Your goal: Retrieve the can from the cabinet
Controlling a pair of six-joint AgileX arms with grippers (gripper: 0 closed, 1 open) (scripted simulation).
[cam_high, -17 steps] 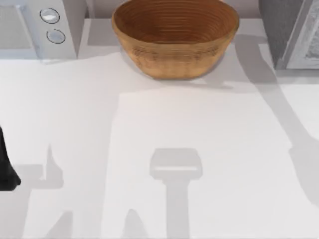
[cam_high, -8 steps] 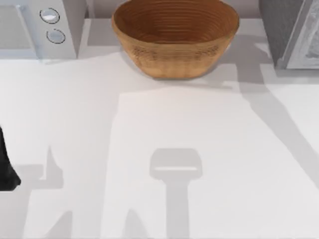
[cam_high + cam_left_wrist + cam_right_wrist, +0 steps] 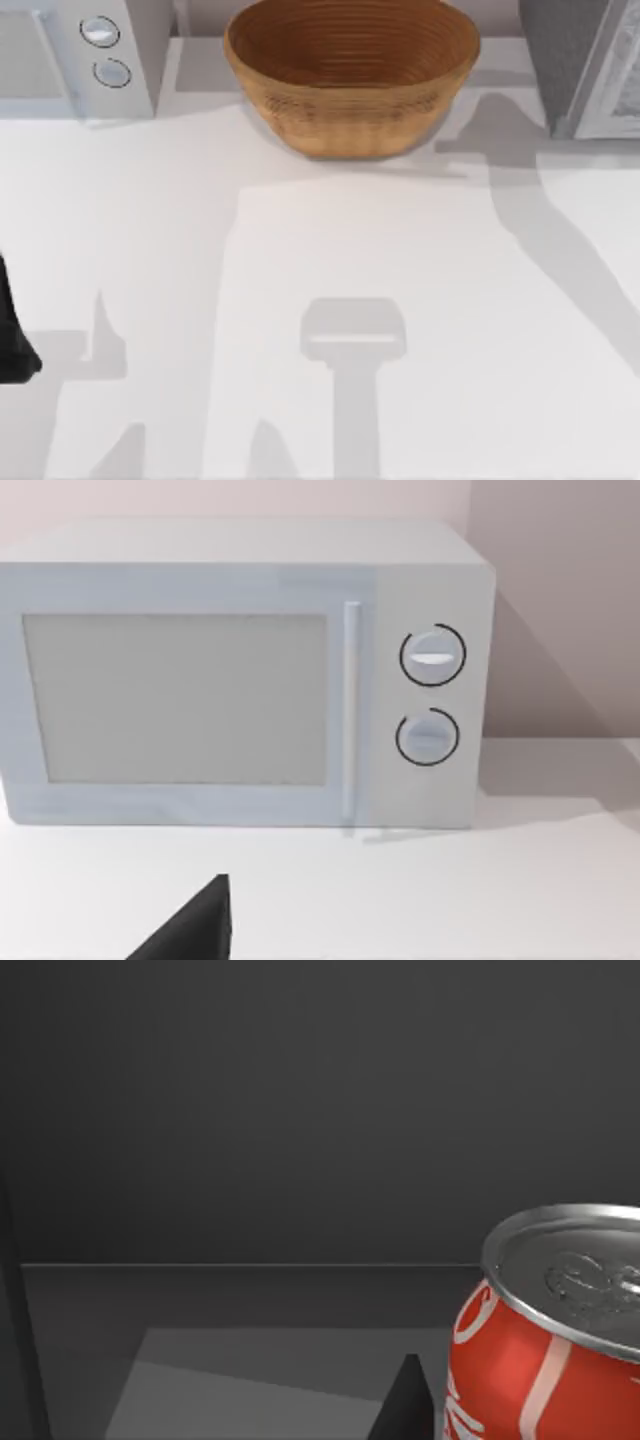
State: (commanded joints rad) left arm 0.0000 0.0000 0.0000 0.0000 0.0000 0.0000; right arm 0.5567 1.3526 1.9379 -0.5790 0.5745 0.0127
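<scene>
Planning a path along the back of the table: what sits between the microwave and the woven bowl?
Nothing: in the top view a bare strip of white table separates the microwave from the woven bowl.

White microwave [image 3: 245, 675] on table [image 3: 450, 900] (two dials beside door); dark fingertip [image 3: 195, 930] nearby.

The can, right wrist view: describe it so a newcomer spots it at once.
Start from the grey cabinet at the table's far right corner, beside the woven bowl. In its dark interior stands the can, upright. It has a red side with white lettering and a silvery top.
</scene>
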